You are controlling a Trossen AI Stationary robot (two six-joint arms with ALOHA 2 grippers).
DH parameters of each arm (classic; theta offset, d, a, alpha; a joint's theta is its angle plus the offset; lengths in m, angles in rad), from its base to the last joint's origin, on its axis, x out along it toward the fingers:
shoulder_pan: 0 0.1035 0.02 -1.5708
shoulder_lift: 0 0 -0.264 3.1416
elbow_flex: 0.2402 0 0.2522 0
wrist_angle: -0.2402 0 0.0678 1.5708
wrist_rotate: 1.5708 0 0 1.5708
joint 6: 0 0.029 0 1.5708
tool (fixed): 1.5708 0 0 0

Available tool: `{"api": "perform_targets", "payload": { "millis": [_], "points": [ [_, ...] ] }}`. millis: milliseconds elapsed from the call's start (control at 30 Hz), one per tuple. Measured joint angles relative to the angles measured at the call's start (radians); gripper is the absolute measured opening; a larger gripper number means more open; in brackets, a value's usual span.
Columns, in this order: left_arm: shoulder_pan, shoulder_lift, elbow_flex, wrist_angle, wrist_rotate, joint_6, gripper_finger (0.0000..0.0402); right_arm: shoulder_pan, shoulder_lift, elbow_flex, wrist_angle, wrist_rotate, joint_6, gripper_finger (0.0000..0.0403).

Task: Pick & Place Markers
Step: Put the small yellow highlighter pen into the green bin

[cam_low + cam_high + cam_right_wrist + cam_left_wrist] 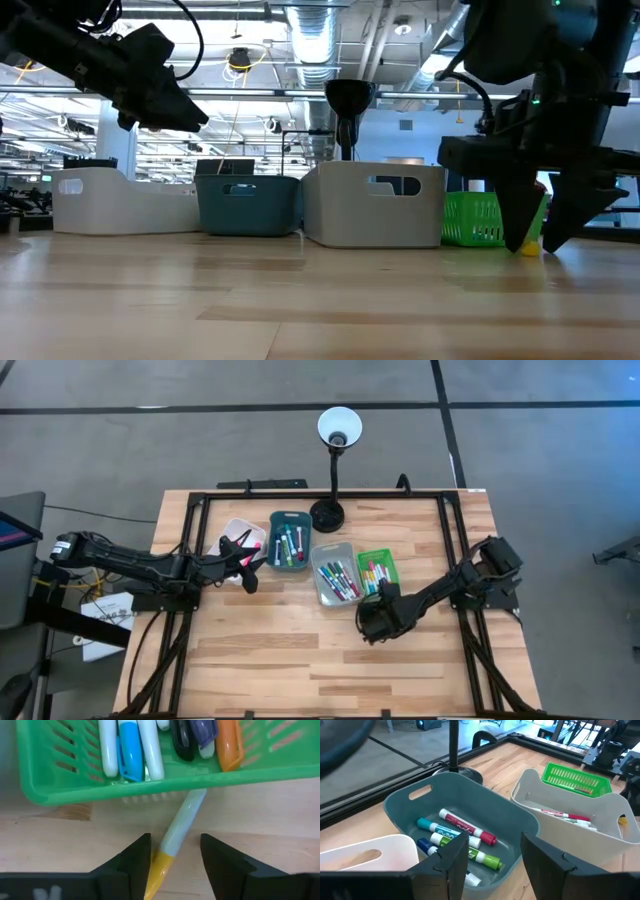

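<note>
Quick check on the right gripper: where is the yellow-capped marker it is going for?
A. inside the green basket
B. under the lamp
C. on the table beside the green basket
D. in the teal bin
C: the yellow-capped marker lies on the wood just outside the green basket, between the right gripper's open fingers.

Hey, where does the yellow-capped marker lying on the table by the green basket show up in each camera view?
High view: hidden under the right pincer, below the green basket.
Low view: yellow-capped marker on the wood at right, between the right pincer's fingers.
Left wrist view: not in it.
Right wrist view: bottom centre, between the open fingers.
Shared landmark: the green basket.
</note>
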Motion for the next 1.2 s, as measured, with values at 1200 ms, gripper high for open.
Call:
{"api": "perform_targets", "payload": {
  "millis": [1200],
  "points": [
    [0.0, 0.0, 0.0, 0.015, 0.001, 0.0, 0.0175, -0.007, -0.037, 0.303, -0.658, 0.41, -0.086, 0.0042]
  ]
}}
